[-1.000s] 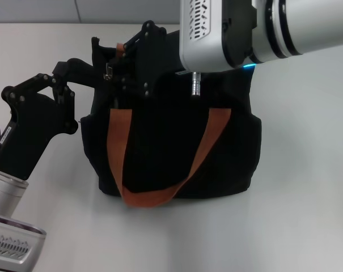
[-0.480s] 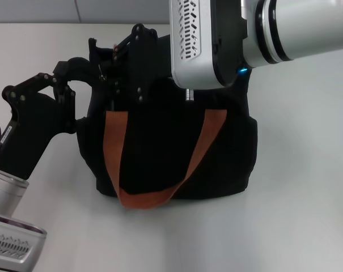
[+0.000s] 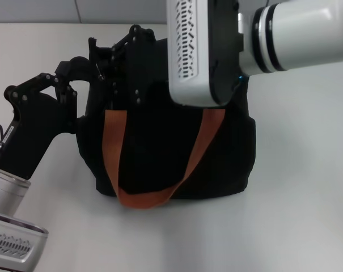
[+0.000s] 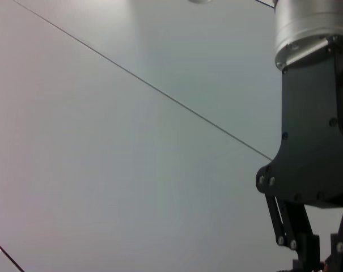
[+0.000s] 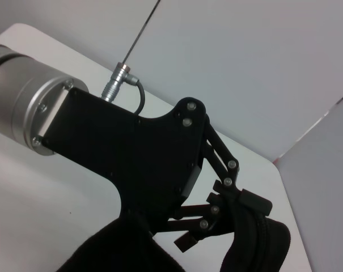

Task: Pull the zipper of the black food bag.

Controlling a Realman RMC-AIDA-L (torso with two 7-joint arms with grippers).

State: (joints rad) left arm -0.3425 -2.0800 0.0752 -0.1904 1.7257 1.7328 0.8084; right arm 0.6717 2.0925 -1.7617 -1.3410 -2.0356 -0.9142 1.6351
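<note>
The black food bag (image 3: 160, 153) stands mid-table with two orange-brown straps (image 3: 110, 153) hanging down its front. My left gripper (image 3: 87, 67) reaches in from the left and is shut on the bag's top left corner. The right wrist view shows that same left gripper (image 5: 242, 207) clamped on the bag's rim (image 5: 262, 238). My right gripper (image 3: 105, 68) comes down from the upper right, its fingertips part open at the top left edge where the zipper runs. The zipper pull shows between the two grippers. In the left wrist view only the right gripper's body (image 4: 313, 147) shows.
The white table (image 3: 296, 187) spreads around the bag, with a wall seam behind it. My right arm's white forearm (image 3: 284, 34) covers the bag's top right part in the head view.
My right gripper has moved left along the bag's top. The bag's top and straps have shifted slightly left with it. The left gripper has held its place.
</note>
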